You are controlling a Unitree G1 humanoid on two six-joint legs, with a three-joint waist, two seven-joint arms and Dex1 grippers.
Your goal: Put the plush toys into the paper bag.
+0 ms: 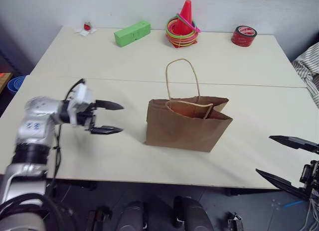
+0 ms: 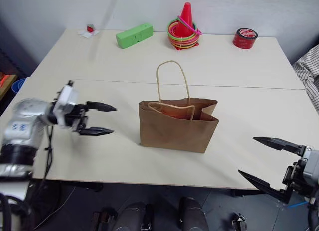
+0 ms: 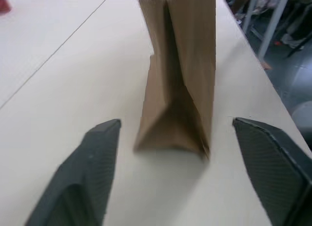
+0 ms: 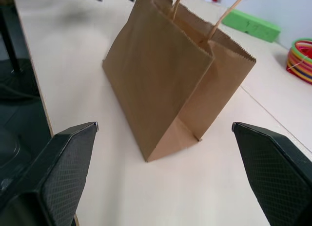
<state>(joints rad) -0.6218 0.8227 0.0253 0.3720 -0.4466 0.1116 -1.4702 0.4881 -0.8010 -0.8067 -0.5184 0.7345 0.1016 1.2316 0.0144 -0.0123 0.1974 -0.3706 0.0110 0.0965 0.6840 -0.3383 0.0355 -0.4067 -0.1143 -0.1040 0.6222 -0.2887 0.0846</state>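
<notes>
Currently, in the left eye view, the paper bag (image 1: 187,125) stands upright and open-topped near the middle of the desk (image 1: 249,61), closer to the front edge than the back. One cord handle stands up; the other droops across the mouth. An orange-red colour shows inside the mouth; I cannot tell what it is. The left gripper (image 1: 113,118) hovers to the bag's left, apart from it, jaws spread and empty. The right gripper (image 1: 289,159) sits at the front right corner of the desk, jaws wide, empty.

Along the back edge: a green block (image 1: 132,33), a cone with rings (image 1: 183,26), and a red tape roll (image 1: 243,36) toward the back right corner. A small red item (image 1: 87,27) lies at the back left corner; too small to identify.

Right eye view: same layout, both grippers clear of the bag.

Left wrist view: the bag's narrow folded side faces the camera between the two spread fingers (image 3: 87,177), not touched.

Right wrist view: the bag's broad face and side fold, fingers (image 4: 58,177) apart on either side; the block and rings lie beyond.
</notes>
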